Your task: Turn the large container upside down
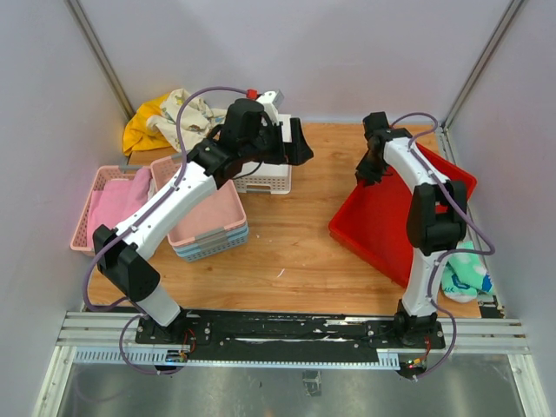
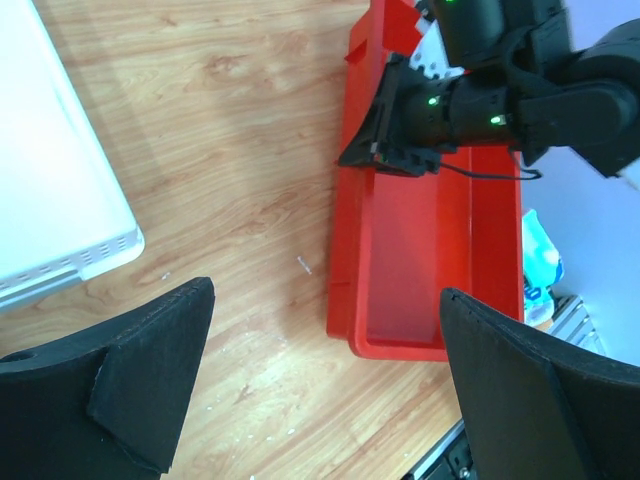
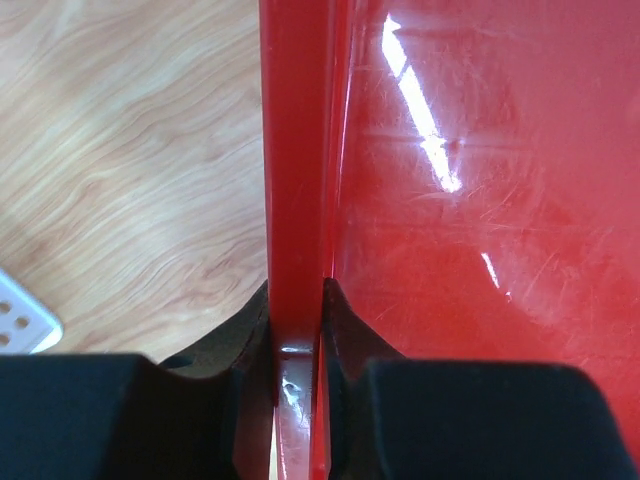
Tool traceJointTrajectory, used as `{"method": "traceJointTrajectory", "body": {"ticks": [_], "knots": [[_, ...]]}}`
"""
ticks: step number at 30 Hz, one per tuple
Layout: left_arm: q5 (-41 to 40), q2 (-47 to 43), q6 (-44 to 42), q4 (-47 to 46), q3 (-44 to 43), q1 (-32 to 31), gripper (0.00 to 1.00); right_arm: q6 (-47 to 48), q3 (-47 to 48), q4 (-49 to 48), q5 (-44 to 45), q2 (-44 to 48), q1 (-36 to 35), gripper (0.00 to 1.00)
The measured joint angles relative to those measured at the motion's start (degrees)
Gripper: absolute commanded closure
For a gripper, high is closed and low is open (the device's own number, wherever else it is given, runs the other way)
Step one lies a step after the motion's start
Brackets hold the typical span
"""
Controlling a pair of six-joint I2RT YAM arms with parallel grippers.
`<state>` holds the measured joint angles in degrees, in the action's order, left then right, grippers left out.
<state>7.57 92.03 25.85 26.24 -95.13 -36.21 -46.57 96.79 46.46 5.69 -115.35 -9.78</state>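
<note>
The large container (image 1: 382, 228) is a bright red rectangular bin on the right side of the table, its open side facing up. My right gripper (image 1: 367, 174) is at the bin's far left wall and shut on it. In the right wrist view the red wall (image 3: 296, 150) runs straight between the fingers, one pad outside and one inside the bin (image 3: 480, 180). The left wrist view shows the bin (image 2: 420, 270) with the right gripper (image 2: 385, 150) on its rim. My left gripper (image 1: 300, 143) hangs open at the back centre, its jaws wide above bare wood (image 2: 325, 390).
A white perforated basket (image 1: 265, 178) sits under the left arm, also visible from the left wrist (image 2: 50, 200). Stacked pink and blue baskets (image 1: 208, 228) and a pink basket holding pink cloth (image 1: 109, 204) stand left. Yellow cloth (image 1: 165, 117) lies back left, a green-white cloth (image 1: 465, 274) by the bin.
</note>
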Motion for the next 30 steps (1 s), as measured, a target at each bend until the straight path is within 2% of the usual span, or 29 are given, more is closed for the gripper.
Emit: {"method": "traceJointTrajectory", "body": {"ticks": [7, 12, 19, 24, 30], "knots": [[-2.9, -0.7, -3.8, 4.7, -1.8, 0.0, 0.01, -1.1, 0.0, -1.5, -6.7, 7.7, -2.9, 0.99], [-4.1, -2.5, -5.9, 6.4, -4.9, 0.0, 0.01, -3.5, -0.2, -9.1, -17.9, 14.3, -4.0, 0.99], [-1.5, -5.4, -5.6, 5.1, -4.9, 0.0, 0.01, -9.4, -6.7, -33.9, -38.4, 17.1, -4.0, 0.99], [2.1, -5.4, -4.7, 3.2, -3.3, 0.0, 0.01, -22.3, -16.1, -58.0, -50.5, 17.1, -3.0, 0.99], [4.3, -5.4, -4.1, 2.1, -1.7, 0.0, 0.01, -37.6, -23.2, -81.3, -57.4, 16.0, -1.3, 0.99]]}}
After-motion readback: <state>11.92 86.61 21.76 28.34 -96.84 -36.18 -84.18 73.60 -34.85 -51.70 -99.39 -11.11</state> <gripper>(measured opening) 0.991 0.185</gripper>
